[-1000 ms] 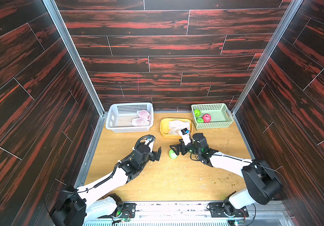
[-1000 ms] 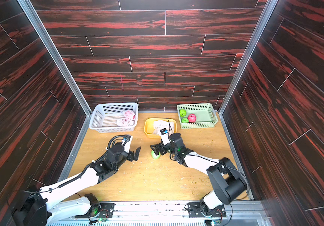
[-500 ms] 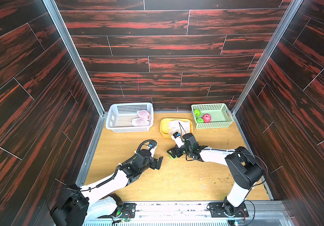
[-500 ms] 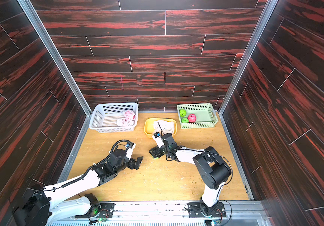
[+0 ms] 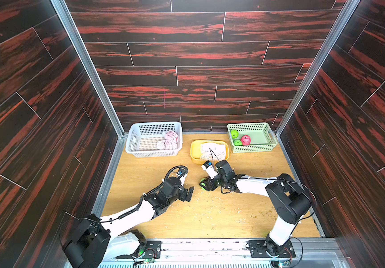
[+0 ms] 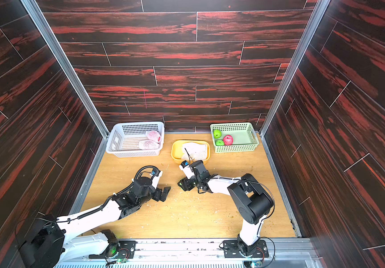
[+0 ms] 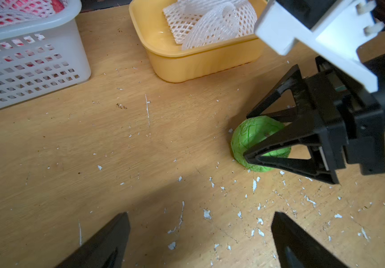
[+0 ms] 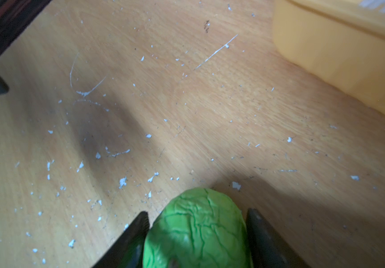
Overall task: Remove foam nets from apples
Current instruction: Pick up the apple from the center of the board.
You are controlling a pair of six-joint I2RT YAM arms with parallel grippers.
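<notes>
Green apple [image 8: 198,232], bare of its net, lay on the table [image 8: 186,104] at the lower middle of the right wrist view. The right gripper [image 7: 247,137] straddled it, one jaw close against each side. Whether the jaws pinched it could not be told. Left of it, at lower centre in a top view, the left gripper [image 5: 189,193] stood spread wide, empty and apart from the fruit.

Judged step: grasp this apple and carry it to the green basket [image 5: 268,139]. The jaws needed to sit across the widest part and press only until firm, since the skin looked wrinkled and soft. A straight lift was advisable before any sideways travel, because the yellow tray [image 5: 192,150] holding loose foam nets [image 5: 212,150] stood just beyond.

Farther off, at the upper left of the table, the white basket [image 5: 135,139] held two netted apples [image 5: 167,145]. At the upper right, the green basket held three bare apples [image 5: 245,140].
</notes>
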